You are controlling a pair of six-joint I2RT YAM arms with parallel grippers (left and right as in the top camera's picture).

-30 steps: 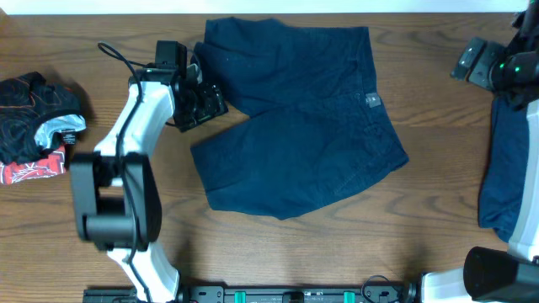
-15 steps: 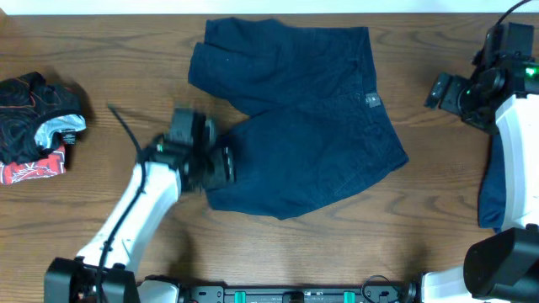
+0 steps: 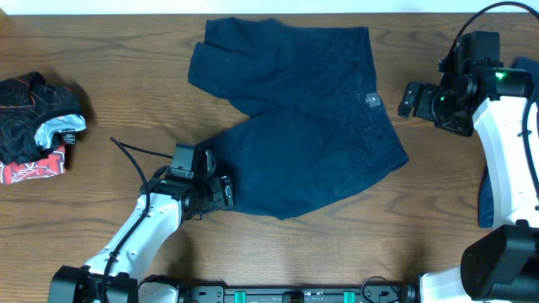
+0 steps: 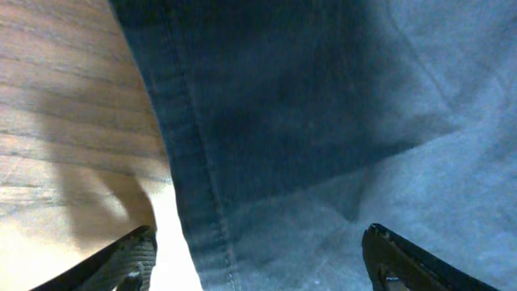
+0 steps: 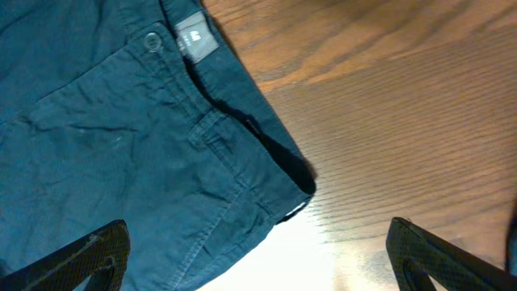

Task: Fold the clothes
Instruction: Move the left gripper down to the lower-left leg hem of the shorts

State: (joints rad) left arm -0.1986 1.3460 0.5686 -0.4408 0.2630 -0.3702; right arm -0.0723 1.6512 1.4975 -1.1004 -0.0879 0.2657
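Observation:
The dark navy shorts (image 3: 303, 118) lie spread flat on the wooden table, two wide legs to the left, the waistband with its small grey tag (image 3: 373, 101) to the right. My left gripper (image 3: 221, 191) is open at the hem of the near leg (image 4: 202, 186), its fingers straddling the cloth edge. My right gripper (image 3: 410, 98) is open, just right of the waistband. The right wrist view shows the tag (image 5: 192, 37) and the waistband corner (image 5: 283, 182) between the open fingers. Another blue piece (image 3: 497, 177) lies at the right edge, partly hidden by the right arm.
A crumpled black, red and grey garment (image 3: 38, 126) lies at the left edge of the table. Bare wooden table (image 3: 126, 84) shows between it and the shorts, and along the front edge.
My left gripper has moved from beside the far leg down to the near leg's hem. My right gripper has moved left toward the waistband.

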